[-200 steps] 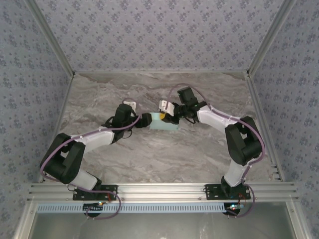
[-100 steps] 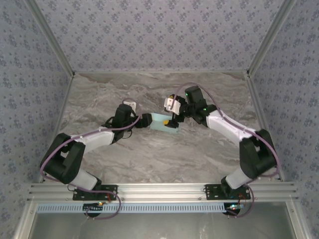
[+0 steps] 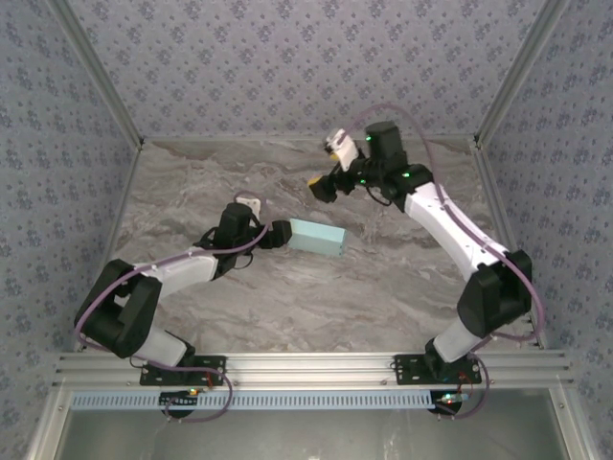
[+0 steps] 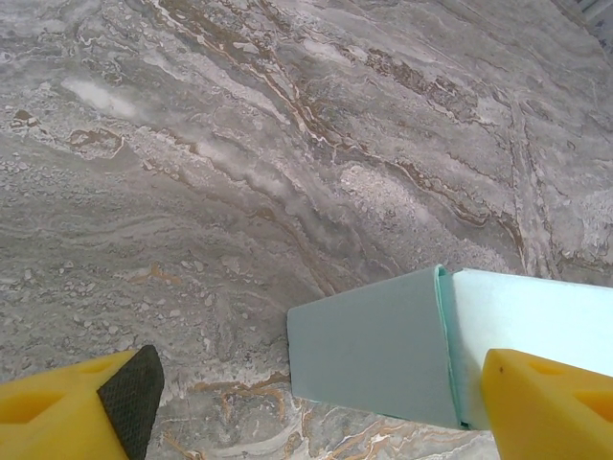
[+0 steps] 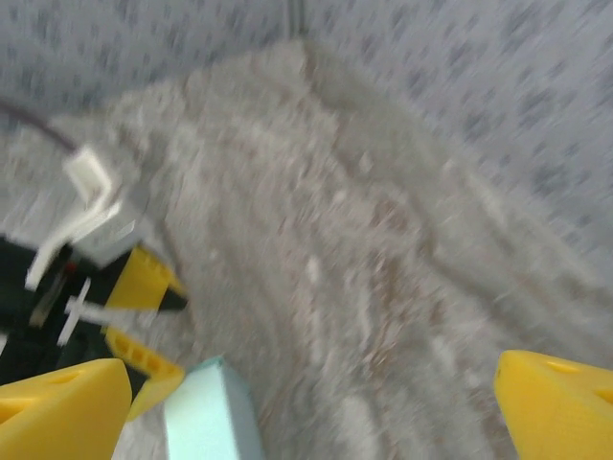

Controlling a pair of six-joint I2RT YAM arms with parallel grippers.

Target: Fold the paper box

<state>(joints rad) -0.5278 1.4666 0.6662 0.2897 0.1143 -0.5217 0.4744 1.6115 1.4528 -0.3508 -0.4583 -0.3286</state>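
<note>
Resting near the middle of the grey marbled surface (image 3: pixel 402 287), the paper box (image 3: pixel 316 237) is a small, flat, pale turquoise block with its flaps shut. No loose tab can be seen from overhead.

The main change is on the right. A second ago the right pincer (image 3: pixel 321 185) sat closed against the far edge of the box. It has now let go, spread its yellow jaws wide, and risen back toward the far wall, well apart from the card. Its own camera is blurred with motion, and it looks down on the box (image 5: pixel 206 417) from a distance, with the left pincer (image 5: pixel 144 287) beside it.

The left pincer (image 3: pixel 281 233) has barely moved. It sits low at the left end of the box, with its jaws open. In its wrist view, the end of the box (image 4: pixel 383 350) lies between the two fingers of the left pincer (image 4: pixel 316 407). One finger stands clear on the bare surface. The other is at the far side of the card, and whether it touches cannot be told.

The box kept its shape when released, which suggests the last fold has held and the task is close to finished. What seems to remain is for the left arm to withdraw.
</note>
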